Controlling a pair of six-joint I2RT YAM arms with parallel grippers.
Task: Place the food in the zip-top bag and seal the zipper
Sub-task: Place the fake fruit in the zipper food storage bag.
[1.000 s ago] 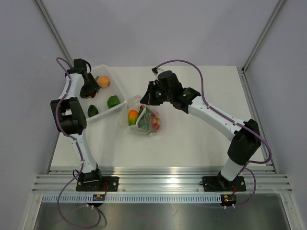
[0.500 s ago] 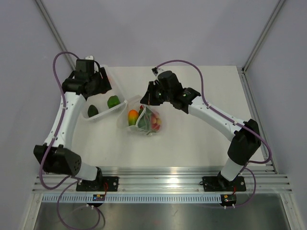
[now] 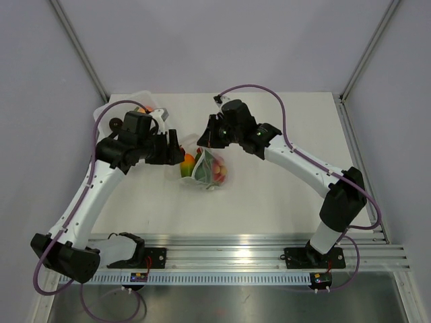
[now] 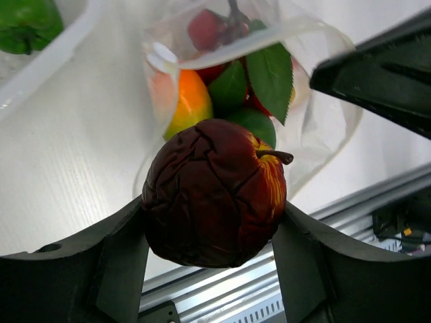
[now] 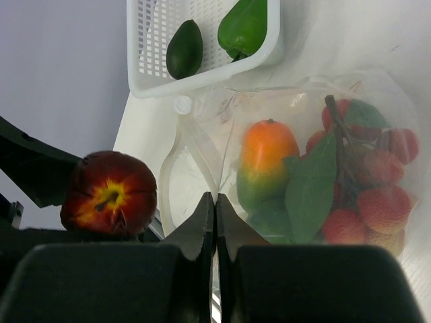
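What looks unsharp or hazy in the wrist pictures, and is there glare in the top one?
Left wrist view: the dark red apple is sharp, the zip-top bag behind softer. Right wrist view: the fingers are blurred, the bagged food hazy. Top view: glare on the metal rail.

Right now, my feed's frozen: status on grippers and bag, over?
Left gripper holding dark red apple, near zip-top bag mouth. Right gripper shut on bag rim. Path clear.

1. Top view, upper left: my left arm (image 3: 128, 145) hides most of the white tray (image 3: 143, 98).
2. Left wrist view, upper left: green piece (image 4: 23, 23) is cut off.
3. Right wrist view, bottom centre: I cannot tell whether the right gripper (image 5: 215, 202) holds the zip-top bag (image 5: 202, 134).
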